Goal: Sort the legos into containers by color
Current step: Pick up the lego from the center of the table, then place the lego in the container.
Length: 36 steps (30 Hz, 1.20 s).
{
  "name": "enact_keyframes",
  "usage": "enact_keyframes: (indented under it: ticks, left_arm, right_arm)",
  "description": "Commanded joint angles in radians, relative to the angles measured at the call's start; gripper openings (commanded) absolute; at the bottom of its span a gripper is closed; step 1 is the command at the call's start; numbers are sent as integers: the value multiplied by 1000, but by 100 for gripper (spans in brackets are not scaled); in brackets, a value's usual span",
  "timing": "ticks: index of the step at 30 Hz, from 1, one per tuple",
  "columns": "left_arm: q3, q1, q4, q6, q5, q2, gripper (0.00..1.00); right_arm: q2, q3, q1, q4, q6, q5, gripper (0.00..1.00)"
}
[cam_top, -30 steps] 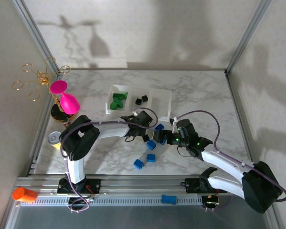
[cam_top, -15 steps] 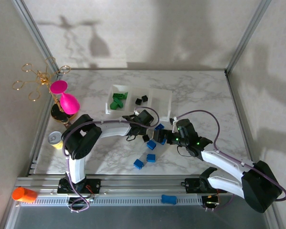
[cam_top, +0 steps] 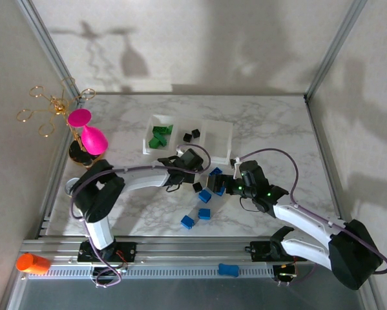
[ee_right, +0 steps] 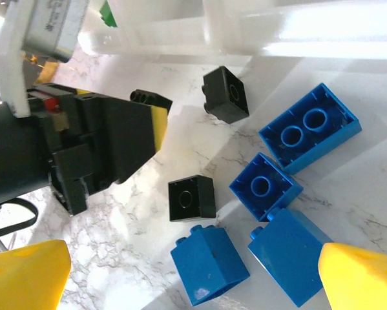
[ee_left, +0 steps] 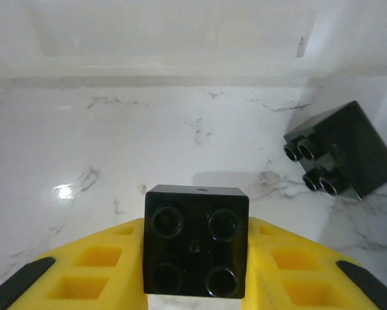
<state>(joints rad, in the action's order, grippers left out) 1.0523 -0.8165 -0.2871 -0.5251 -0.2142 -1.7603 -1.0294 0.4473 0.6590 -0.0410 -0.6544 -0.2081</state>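
Left gripper (ee_left: 196, 274) has closed on a square four-stud black lego (ee_left: 196, 240); right gripper (ee_right: 193, 278) gapes

Bright overhead light, hard shadows; wrist backgrounds perhaps overexposed

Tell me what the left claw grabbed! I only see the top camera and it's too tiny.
Observer: The left gripper is shut on a square black brick with four studs.
Operator: Is the other claw holding one too?
Observer: No, the right gripper is open, hanging over blue bricks.
Operator: Any more black ones nearby?
Observer: Yes, another black brick lies on the table with its studs facing sideways.
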Motion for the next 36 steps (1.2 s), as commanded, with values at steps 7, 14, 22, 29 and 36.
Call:
enact_keyframes:
  ticks: [7,14,22,29,36]
  left_arm:
    - [115,29,-77,17,-58,53,33]
    - [258,98,-72,33,-82,-52,33]
    - [401,168,-50,54,-80,-182,34]
    - [524,204,-46,60,-62,-314,34]
    - [631,224,-66,64,-44,-429,35]
  right_arm:
    - [34,79,-28,13,-22,54,99]
    - [40,99,-61,9,-33,57,99]
    - [38,97,-74,-15,-34,41,99]
    - [0,109,-76,-59,-16,25,99]
    - [-15,111,-78,-66,-12,23,99]
